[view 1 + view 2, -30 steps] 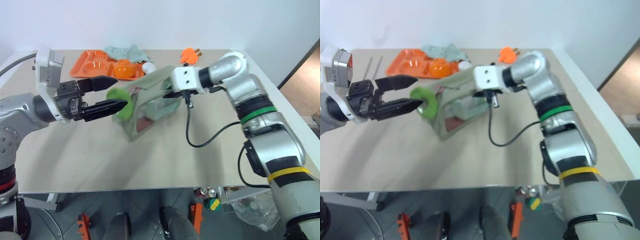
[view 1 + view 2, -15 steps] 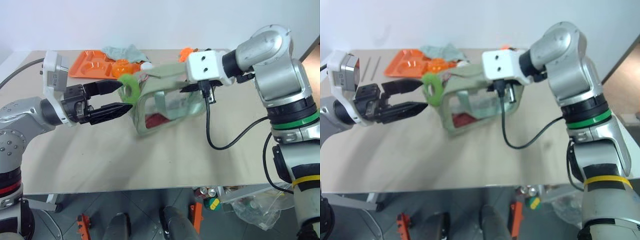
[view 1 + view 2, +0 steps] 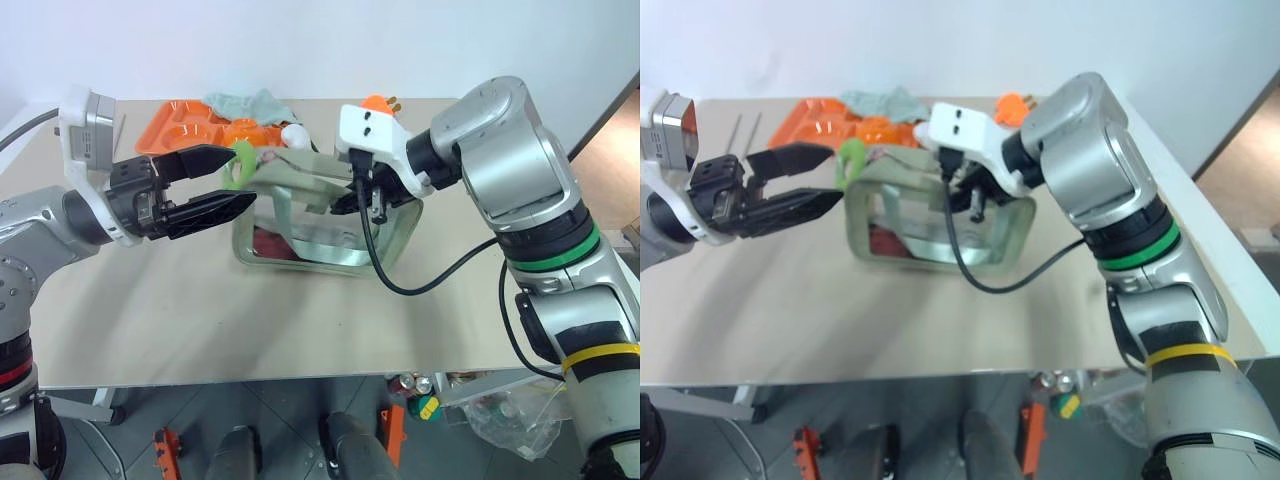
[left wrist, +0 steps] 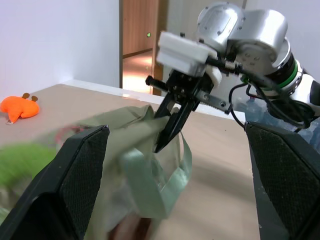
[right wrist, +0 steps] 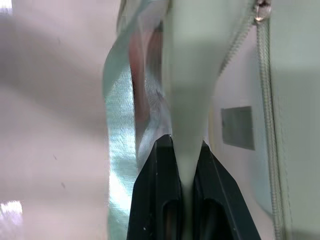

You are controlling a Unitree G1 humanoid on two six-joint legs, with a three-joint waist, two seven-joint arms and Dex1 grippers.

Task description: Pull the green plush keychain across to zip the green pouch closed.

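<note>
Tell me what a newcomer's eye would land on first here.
The boxy pale sage-green fabric pouch with its clear window sits mid-table, its top fabric pinched by the shut right gripper. At the pouch's left end is the lime-green fuzzy ring keychain, just beyond the wide-open left gripper. Behind, at the table's far edge, lies a bright orange compartment tray.
</note>
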